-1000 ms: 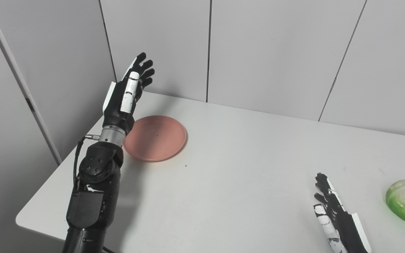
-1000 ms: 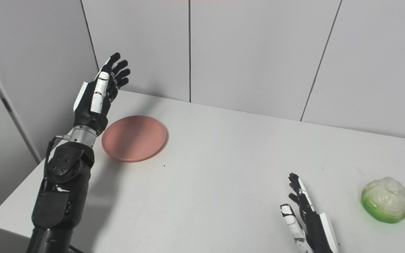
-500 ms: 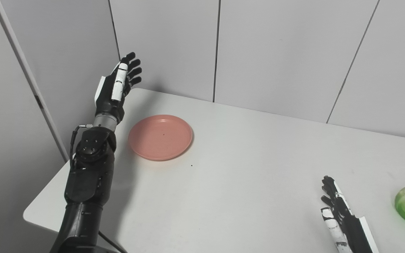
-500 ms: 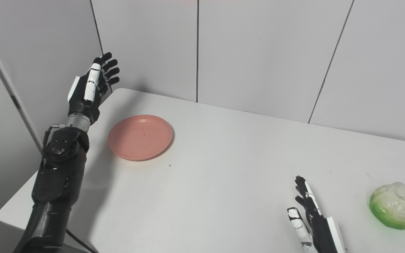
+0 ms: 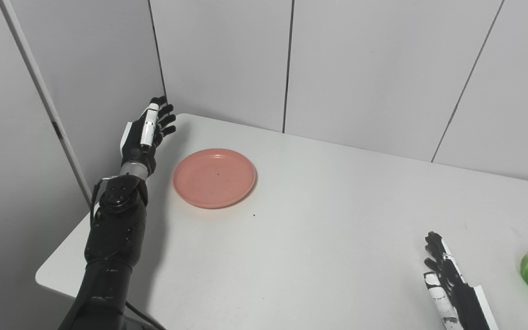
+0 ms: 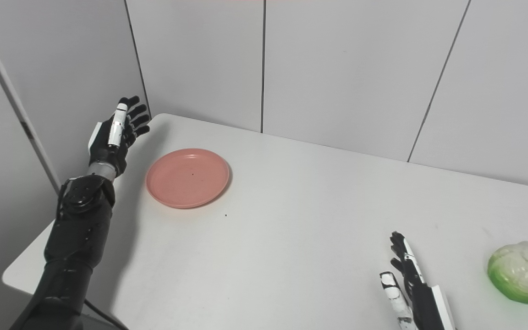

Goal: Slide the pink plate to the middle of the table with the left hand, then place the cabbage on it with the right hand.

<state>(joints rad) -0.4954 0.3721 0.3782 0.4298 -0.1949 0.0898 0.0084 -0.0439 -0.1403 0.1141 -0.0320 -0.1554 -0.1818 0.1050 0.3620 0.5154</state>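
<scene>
Hovering left hand (image 5: 147, 133), fingers spread

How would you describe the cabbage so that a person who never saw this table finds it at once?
Start at the white table and go to its near right part, far from the pink plate on the left. There, just right of the open right hand, lies the cabbage: the only green thing, a rounded lump, pale on top.
</scene>
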